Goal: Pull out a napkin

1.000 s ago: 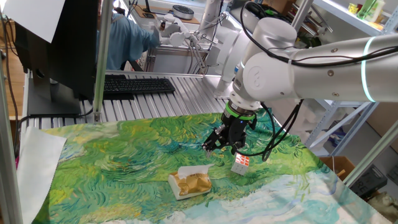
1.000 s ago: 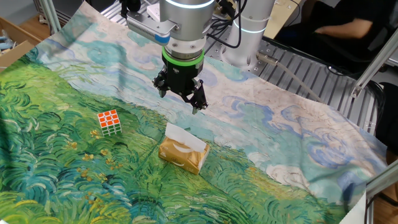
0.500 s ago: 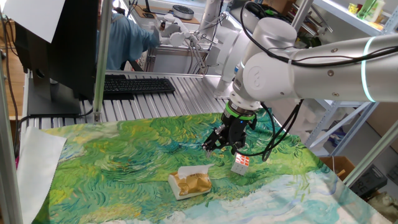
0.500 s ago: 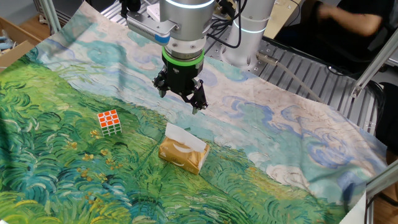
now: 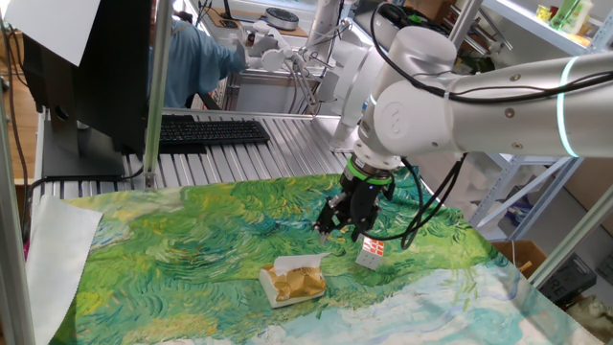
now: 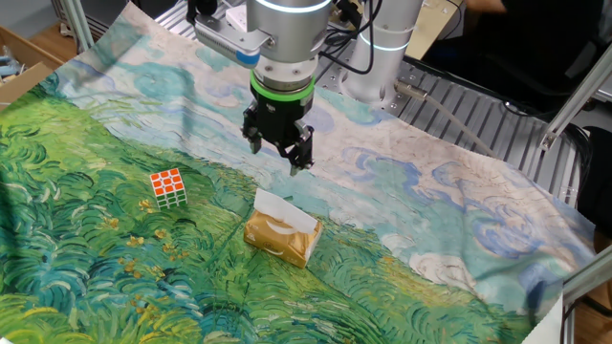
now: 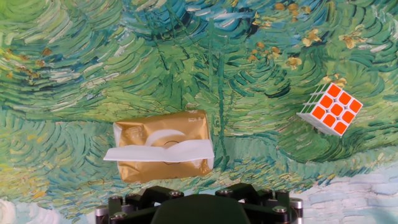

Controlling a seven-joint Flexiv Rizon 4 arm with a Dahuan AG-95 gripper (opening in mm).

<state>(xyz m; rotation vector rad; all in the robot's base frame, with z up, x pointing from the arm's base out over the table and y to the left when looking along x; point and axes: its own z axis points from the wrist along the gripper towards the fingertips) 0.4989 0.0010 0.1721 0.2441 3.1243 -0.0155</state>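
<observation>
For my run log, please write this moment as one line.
phase: approach | tool: above cloth, holding nothing, apart from gold tissue pack | napkin: sticking out of pack, not pulled | cube: beside, untouched

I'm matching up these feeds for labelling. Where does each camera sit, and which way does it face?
One fixed view: by the table's near edge, facing the arm; gripper above the tissue pack.
The other fixed view: opposite side, high, looking down on the gripper.
Hand view: on the hand, looking down; only its base shows.
All share pack, napkin, cube.
</observation>
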